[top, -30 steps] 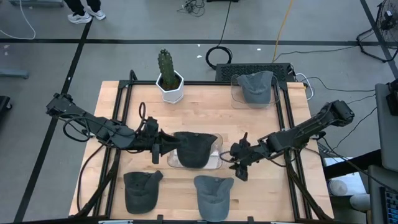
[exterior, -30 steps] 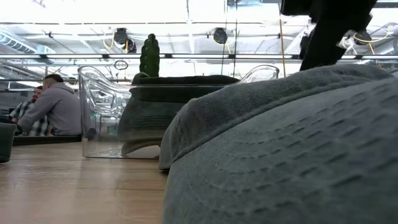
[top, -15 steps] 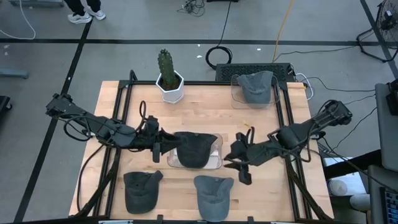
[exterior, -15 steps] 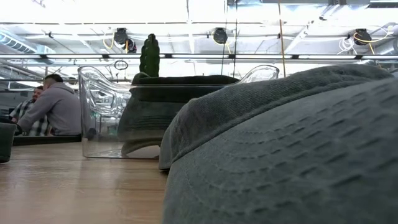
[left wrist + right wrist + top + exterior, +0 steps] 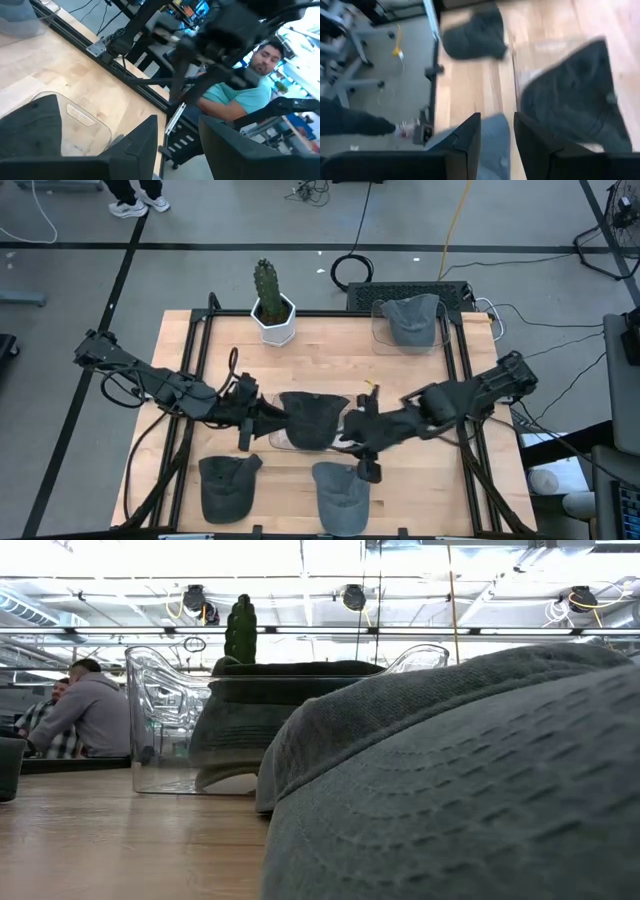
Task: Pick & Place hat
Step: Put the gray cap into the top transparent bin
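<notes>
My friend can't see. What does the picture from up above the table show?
Two robot arms meet at a dark hat in a clear tray mid-table, left tool and right tool at its sides. Three more hats and a potted cactus sit around.

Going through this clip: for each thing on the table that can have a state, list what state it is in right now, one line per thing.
Centre hat: sitting on the centre clear stand, between both arms.
Back hat: resting on the back clear stand, untouched.
Front left hat: lying flat on the table, free.
Front middle hat: lying flat, free.
Cactus: upright in its white pot.
Left end effector: open, at the centre hat's left edge.
Right end effector: partly open, empty, beside the centre hat.
</notes>
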You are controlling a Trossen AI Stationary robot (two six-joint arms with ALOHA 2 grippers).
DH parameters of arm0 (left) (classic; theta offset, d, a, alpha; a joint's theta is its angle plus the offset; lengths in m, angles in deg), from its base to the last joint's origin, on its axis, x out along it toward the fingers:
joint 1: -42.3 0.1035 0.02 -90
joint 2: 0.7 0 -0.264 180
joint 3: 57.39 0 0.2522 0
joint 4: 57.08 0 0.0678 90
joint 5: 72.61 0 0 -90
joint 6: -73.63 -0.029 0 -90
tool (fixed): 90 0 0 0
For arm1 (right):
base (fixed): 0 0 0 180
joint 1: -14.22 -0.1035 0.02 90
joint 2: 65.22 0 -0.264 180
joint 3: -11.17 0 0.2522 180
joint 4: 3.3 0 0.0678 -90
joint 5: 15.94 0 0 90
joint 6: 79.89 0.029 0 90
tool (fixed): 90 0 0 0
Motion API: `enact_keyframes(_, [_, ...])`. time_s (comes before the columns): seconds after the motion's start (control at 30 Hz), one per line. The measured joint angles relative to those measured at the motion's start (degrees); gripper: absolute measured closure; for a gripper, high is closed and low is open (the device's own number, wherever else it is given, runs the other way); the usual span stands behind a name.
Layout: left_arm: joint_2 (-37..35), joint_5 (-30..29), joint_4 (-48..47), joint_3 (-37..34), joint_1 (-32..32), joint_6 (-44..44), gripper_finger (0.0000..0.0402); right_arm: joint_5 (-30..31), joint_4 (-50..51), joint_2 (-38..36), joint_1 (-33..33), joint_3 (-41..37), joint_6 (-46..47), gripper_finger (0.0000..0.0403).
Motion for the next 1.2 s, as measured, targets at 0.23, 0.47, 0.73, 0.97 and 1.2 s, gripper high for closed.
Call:
enact_keyframes(0.23, [-0.1, -0.1, -0.2, 0.0, -0.2, -3.3, 0.0250, -8.2, 3.2, 6.5, 1.2, 0.2, 4.4, 0.0298])
enact_keyframes(0.47, [-0.1, -0.1, -0.3, 0.0, -0.2, -4.7, 0.0250, -17.0, 0.6, 11.4, 1.6, -3.1, 13.5, 0.0290])
enact_keyframes(0.73, [-0.1, 0.4, 0.2, 0.0, -0.2, -4.9, 0.0250, -21.4, -12.6, 11.3, 1.5, -10.3, 24.1, 0.0236])
enact_keyframes(0.97, [-0.1, 3.2, 0.0, 0.0, -0.2, -7.4, 0.0250, -21.3, -12.9, 11.2, -0.2, -13.2, 24.1, 0.0203])
enact_keyframes(1.2, [-0.1, 1.2, -1.5, 0.0, -0.2, -13.7, 0.0250, -21.4, -12.9, 11.2, -0.4, -16.0, 20.8, 0.0202])
